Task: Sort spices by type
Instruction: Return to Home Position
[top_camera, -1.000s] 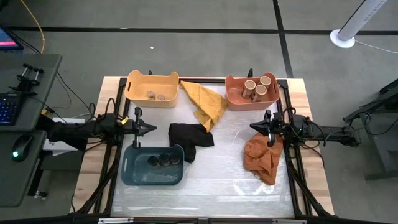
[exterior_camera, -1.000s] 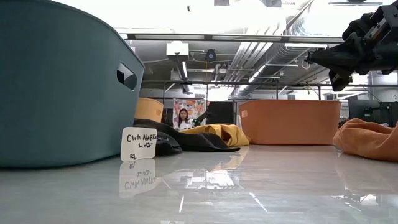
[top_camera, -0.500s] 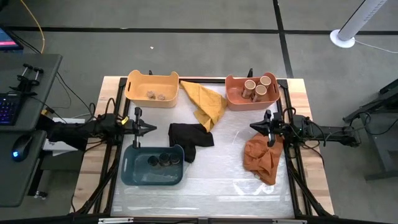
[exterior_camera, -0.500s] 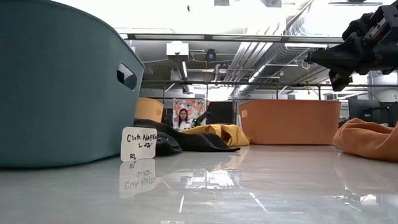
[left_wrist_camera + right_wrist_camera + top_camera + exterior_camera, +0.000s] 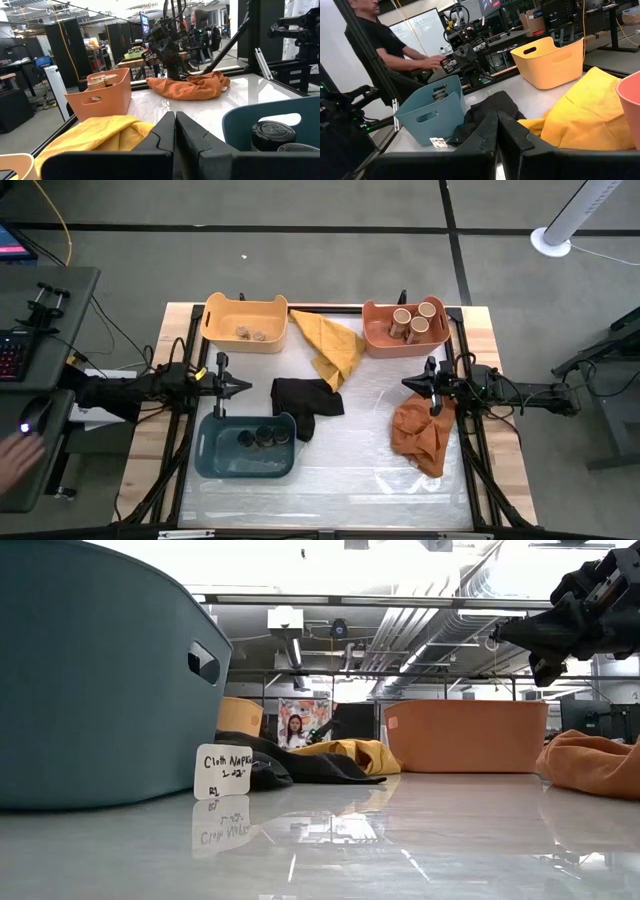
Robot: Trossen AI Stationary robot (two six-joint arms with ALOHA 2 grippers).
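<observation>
Three tan-lidded spice jars [image 5: 414, 321] stand in the salmon bin [image 5: 377, 337] at the far right. Small brown lumpy pieces [image 5: 250, 333] lie in the yellow bin [image 5: 243, 310] at the far left. Dark-lidded jars [image 5: 262, 437] stand in the blue bin [image 5: 215, 461] near the front left, and they show in the left wrist view as dark-lidded jars [image 5: 272, 135]. My left gripper [image 5: 247, 386] is shut and held level above the table's left side, holding nothing. My right gripper [image 5: 405, 384] is shut and level above the right side, also holding nothing.
A yellow cloth [image 5: 330, 344] lies between the far bins, a black cloth [image 5: 305, 401] at the middle, an orange cloth [image 5: 422, 433] under my right arm. A small paper label [image 5: 222, 771] stands by the blue bin. A person's hand [image 5: 15, 455] shows beyond the table's left.
Both arms have kept still. A person's hand has come into view at the desk beyond the table's left edge.
</observation>
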